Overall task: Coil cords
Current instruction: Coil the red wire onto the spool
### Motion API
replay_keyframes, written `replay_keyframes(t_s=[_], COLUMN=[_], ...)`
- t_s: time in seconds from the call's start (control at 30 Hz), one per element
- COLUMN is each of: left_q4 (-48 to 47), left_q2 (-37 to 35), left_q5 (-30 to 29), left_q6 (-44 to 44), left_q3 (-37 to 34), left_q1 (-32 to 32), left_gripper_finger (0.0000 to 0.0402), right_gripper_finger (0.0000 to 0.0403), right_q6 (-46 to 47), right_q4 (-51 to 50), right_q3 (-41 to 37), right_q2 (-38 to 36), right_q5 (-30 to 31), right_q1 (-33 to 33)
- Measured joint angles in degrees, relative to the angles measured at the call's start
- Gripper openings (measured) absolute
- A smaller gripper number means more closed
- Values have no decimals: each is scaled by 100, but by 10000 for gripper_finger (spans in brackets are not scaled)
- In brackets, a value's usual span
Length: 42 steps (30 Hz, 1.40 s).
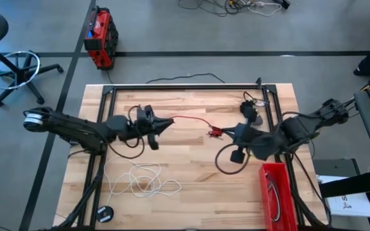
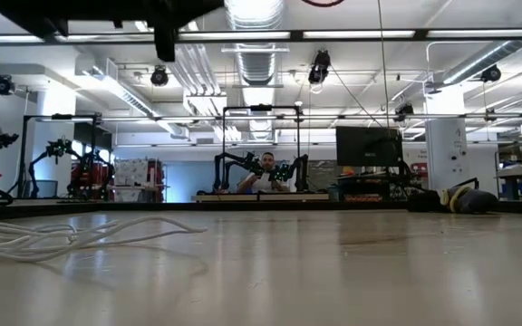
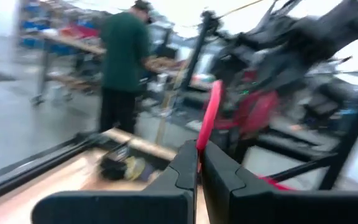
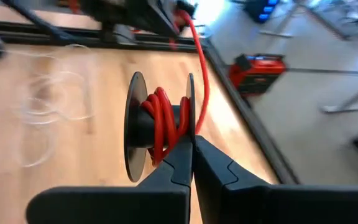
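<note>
The left gripper sits left of the table's middle, the right gripper right of it, both over the light wooden table. The thin red cord stretches between them, its far end wound on a dark spool at the right gripper. A loose white cord lies on the table nearer the front, below the left gripper. A red rectangular bin stands at the table's front right corner.

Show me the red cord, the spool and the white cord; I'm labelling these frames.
red cord [image 1: 188, 119]: high view, taut span between grippers.
spool [image 4: 135, 127]: right wrist view, near flange.
white cord [image 1: 143, 179]: high view, loose loops.
</note>
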Motion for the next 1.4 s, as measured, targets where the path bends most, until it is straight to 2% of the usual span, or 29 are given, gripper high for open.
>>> replay_keyframes(t_s=[0.13,0.37,0.7,0.83,1.07,1.4], left_q4=[-192,-686,-1974,-2383,-3419,-3411], left_q2=[-50,297,1454,1931,2525,2524], left_q5=[533,961,1433,1705,1839,1671], left_q6=[37,345,674,740,784,567], left_q3=[302,1235,2968,3560,4372,4123], left_q1=[-68,-345,-623,-620,-610,-618], left_gripper_finger=[0,0,0,0,0,0], right_gripper_finger=[0,0,0,0,0,0], right_q6=[-5,232,818,852,667,597], right_q4=[0,-17,109,405,748,1152], right_q3=[-3,-5,-7,-7,10,69], right_q2=[248,629,947,960,905,486], right_q5=[549,1140,1332,1062,554,-213], right_q1=[-2,-162,-589,-640,-662,-662])
